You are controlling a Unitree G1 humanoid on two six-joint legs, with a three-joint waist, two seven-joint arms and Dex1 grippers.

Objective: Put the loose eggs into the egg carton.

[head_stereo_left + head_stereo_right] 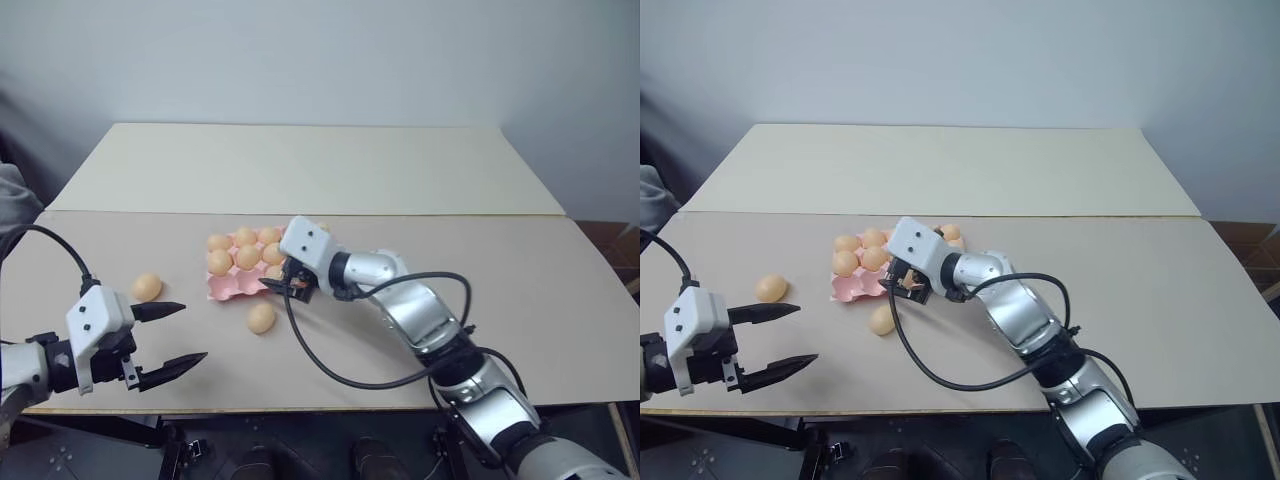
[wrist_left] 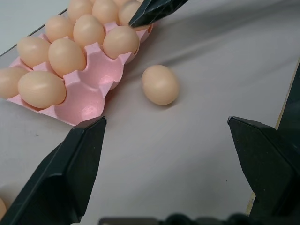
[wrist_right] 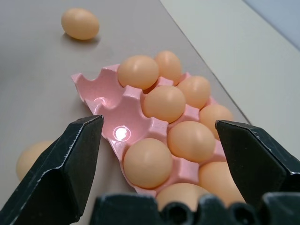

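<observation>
Left eye view: the egg carton [image 1: 232, 285], a pale pink moulded tray, lies near the middle of the frame on the tan surface [image 1: 560, 300]. Several tan-orange eggs sit in its cups, grouped toward its upper part, while the cups along its lower left edge are bare. The right gripper [image 3: 159, 154] hovers at the carton's right side, its arm reaching in from the lower right of the frame; part of the carton is hidden behind it. Its jaws are spread wide and grasp nothing; in the right wrist view the two black fingers [image 3: 61, 173] stand far apart at either side, with filled cups and one bare pink cup between them.

Two loose eggs lie on the surface outside the carton. One loose egg [image 1: 261, 318] rests just below the middle of the carton's lower edge, near it but apart. The other loose egg [image 1: 147, 287] lies left of the carton, well apart from it, just above the upper finger of the left gripper [image 1: 170, 340].

The left gripper sits at the lower left of the frame, pointing right, jaws released and wide, holding nothing. In the left wrist view its fingers [image 2: 70, 173] frame the nearer loose egg and the carton's corner.
</observation>
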